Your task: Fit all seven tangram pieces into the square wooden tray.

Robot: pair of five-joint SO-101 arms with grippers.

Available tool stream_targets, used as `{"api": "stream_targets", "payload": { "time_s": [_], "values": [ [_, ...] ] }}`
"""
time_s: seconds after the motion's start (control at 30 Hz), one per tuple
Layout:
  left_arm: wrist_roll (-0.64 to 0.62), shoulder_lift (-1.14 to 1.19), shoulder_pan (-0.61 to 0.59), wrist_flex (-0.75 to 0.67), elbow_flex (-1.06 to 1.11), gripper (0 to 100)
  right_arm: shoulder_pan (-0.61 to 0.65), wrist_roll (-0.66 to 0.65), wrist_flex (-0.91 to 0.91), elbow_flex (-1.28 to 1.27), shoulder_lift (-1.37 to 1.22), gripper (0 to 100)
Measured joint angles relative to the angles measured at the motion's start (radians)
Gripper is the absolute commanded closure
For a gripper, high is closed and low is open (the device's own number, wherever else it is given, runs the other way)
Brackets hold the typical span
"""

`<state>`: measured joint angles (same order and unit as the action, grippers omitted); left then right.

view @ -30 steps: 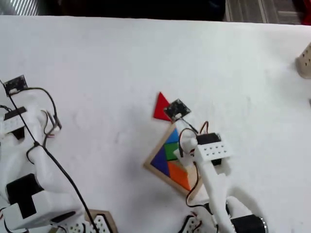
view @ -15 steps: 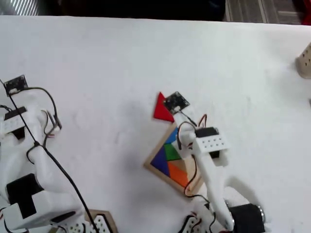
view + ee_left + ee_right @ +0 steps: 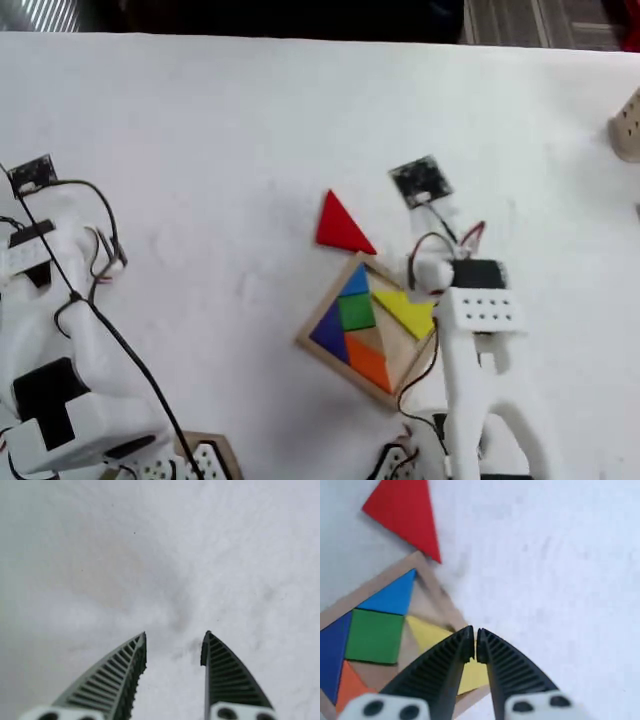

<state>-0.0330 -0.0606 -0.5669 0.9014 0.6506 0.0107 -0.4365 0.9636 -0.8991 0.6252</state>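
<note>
The square wooden tray [image 3: 398, 352] lies turned like a diamond at the table's front middle. It holds a light blue triangle [image 3: 354, 281], a green square [image 3: 356, 312], a dark blue triangle [image 3: 331, 330], an orange piece [image 3: 370, 362] and a yellow triangle [image 3: 408, 311]. A red triangle [image 3: 340, 226] lies flat on the table just beyond the tray's far corner. My right gripper [image 3: 474, 639] is shut and empty, hovering over the yellow triangle [image 3: 432, 632] near the tray's rim [image 3: 442, 597]. My left gripper [image 3: 175, 637] is open over bare white table at the far left.
The left arm [image 3: 45, 300] with its cables fills the left edge. A wooden corner [image 3: 215, 452] shows at the front edge. A beige pegged block [image 3: 627, 125] stands at the far right. White table stretches beyond the red triangle [image 3: 405, 512].
The right arm has swung right and back off the tray, uncovering the yellow triangle in it and the whole red triangle. The left arm has not moved.
</note>
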Motion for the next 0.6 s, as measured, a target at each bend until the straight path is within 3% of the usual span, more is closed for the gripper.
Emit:
{"api": "stream_targets", "payload": {
  "time_s": [0.3,0.6],
  "values": [
    [0.0,0.0,0.0,0.0,0.0,81,-0.209,-0.11,-0.135,0.026,-0.164,98.0],
    [0.0,0.0,0.0,0.0,0.0,81,-0.221,-0.192,-0.143,0.143,-0.44,98.0]
  ]
}}
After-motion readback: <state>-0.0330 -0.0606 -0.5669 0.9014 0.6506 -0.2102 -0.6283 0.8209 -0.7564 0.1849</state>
